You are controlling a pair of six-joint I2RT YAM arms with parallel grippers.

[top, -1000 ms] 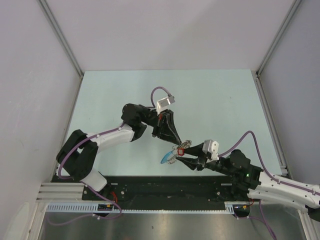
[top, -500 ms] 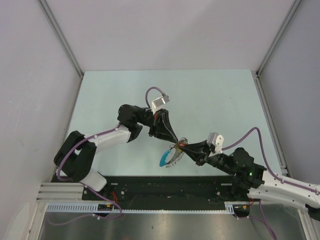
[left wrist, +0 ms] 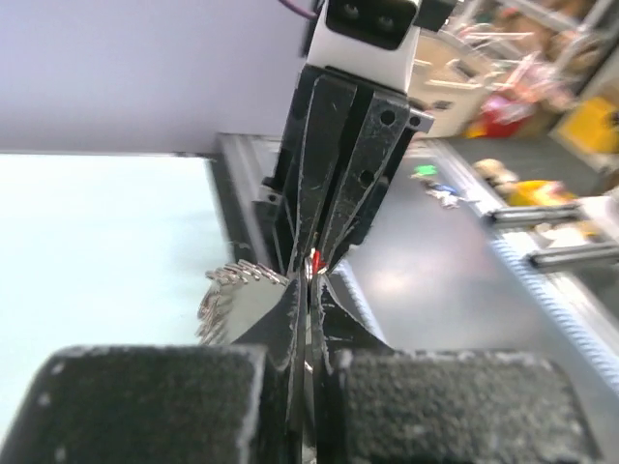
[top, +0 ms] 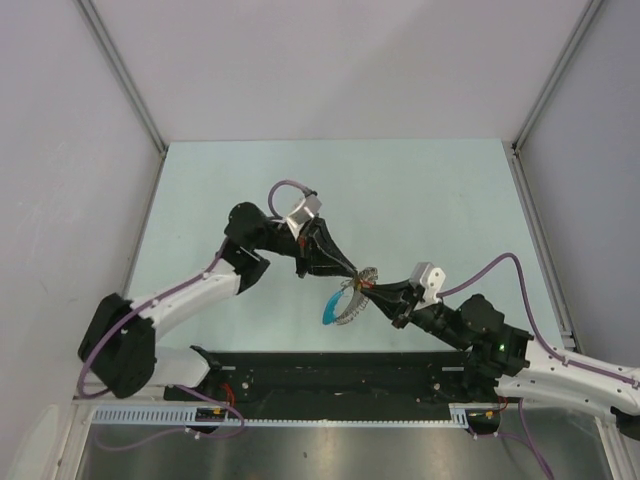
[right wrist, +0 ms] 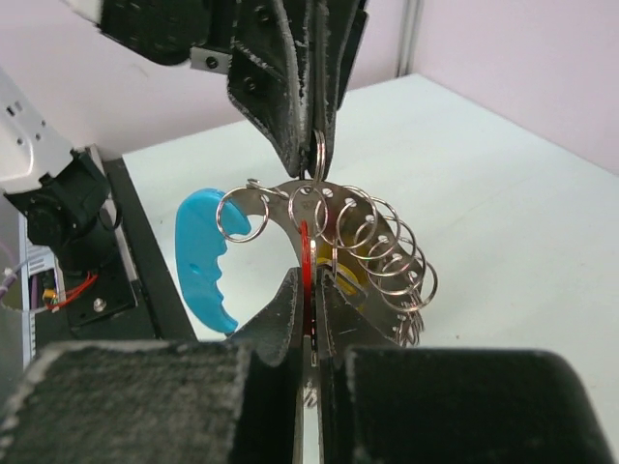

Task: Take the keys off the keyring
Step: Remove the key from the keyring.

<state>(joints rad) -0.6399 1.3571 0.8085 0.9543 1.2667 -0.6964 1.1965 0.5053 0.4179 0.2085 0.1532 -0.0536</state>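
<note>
Only a thin red strip of the tiny red-headed key can be seen. Its blade is hidden between the black fingers of the right gripper, which is pinched tight on it. The key is pressed against the middle of the stiff silvery keyring, a curved metal plate with small metal loops along its edge and a bright blue arc. The keyring is held up in the air. Its top loop is squeezed by the closed left gripper. Below the keyring a pale green bench is seen, boxed in by plain grey walls.
</note>
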